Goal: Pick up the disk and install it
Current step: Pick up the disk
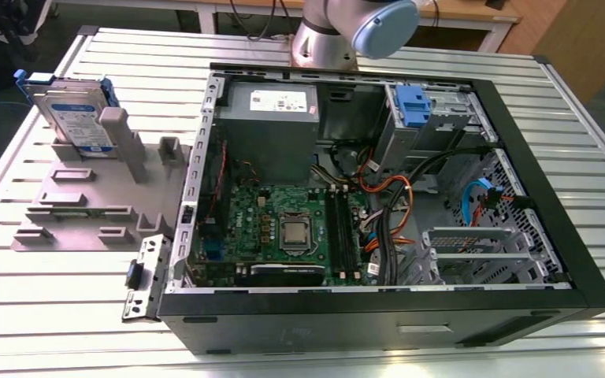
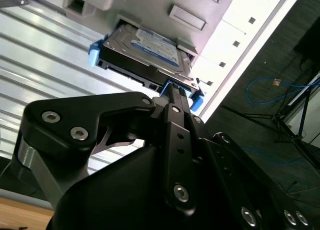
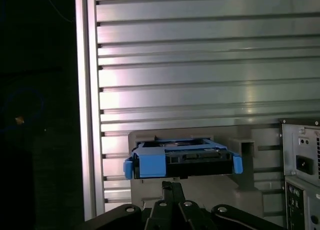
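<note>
Our gripper point(image 3: 172, 186), fingers drawn together on nothing, points at the disk point(image 3: 182, 159), which stands on edge ahead of the fingertips in its grey holder point(image 3: 243, 146), ungripped. We judge the job barely begun: the disk is not picked up, and the open computer case point(image 1: 387, 319) lies off to one side without it.

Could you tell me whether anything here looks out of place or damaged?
Nothing stands out. The disk stands on edge in its grey holder beside the open computer case, which lies flat with no visible damage.
</note>
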Robot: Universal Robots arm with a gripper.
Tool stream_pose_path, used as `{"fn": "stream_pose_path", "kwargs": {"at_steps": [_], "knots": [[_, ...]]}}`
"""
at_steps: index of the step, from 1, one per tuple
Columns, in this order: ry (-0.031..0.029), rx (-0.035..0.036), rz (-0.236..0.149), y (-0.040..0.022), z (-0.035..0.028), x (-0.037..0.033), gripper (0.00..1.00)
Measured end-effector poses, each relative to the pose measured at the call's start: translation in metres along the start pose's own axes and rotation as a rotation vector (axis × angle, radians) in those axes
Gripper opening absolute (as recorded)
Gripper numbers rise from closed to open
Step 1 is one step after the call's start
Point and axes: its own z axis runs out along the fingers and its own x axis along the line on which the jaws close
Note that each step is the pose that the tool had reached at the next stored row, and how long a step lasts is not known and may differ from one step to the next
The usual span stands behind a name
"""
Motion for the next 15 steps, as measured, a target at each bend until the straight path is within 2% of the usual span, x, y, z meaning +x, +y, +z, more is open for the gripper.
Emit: {"fn": "stream_pose_path", "kwargs": {"at_steps": [4,15], "knots": [[0.0002,0.0001,0.000,0.0046,0.0029,0.0053,0.11],[0.0000,0.0000,0.000,0.0047,0.0032,0.0059,0.11]]}}
